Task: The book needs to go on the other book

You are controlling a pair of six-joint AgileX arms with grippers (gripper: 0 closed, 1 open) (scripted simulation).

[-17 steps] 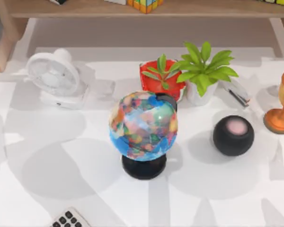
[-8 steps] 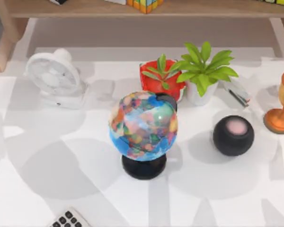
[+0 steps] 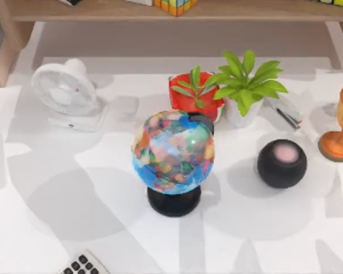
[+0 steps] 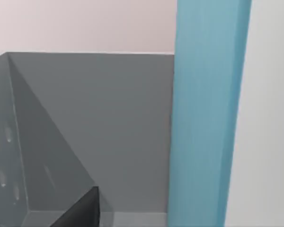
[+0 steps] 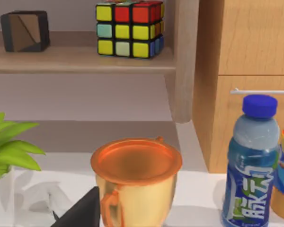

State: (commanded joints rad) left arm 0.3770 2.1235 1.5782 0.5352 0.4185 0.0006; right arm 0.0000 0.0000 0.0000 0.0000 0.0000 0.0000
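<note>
Both books are out of view. In the left wrist view a dark part of my left gripper (image 4: 80, 210) shows in front of a grey box (image 4: 85, 127), beside a tall light-blue upright slab (image 4: 206, 113); I cannot tell whether that slab is a book. In the right wrist view a dark part of my right gripper (image 5: 83, 210) sits close to a copper-and-gold cup (image 5: 135, 177).
A globe (image 3: 172, 153) stands mid-table. Behind it are a red pot (image 3: 194, 97), a green plant (image 3: 246, 85) with a flat white object (image 3: 287, 111) beside it, and a white fan (image 3: 66, 91). A black sphere (image 3: 282, 163), an orange cup (image 3: 342, 123) and a bottle (image 5: 253, 161) are at the right. A calculator (image 3: 83, 265) lies at the front.
The broad shadows on the table's left side have shifted a little. None of the objects on the table has moved.
</note>
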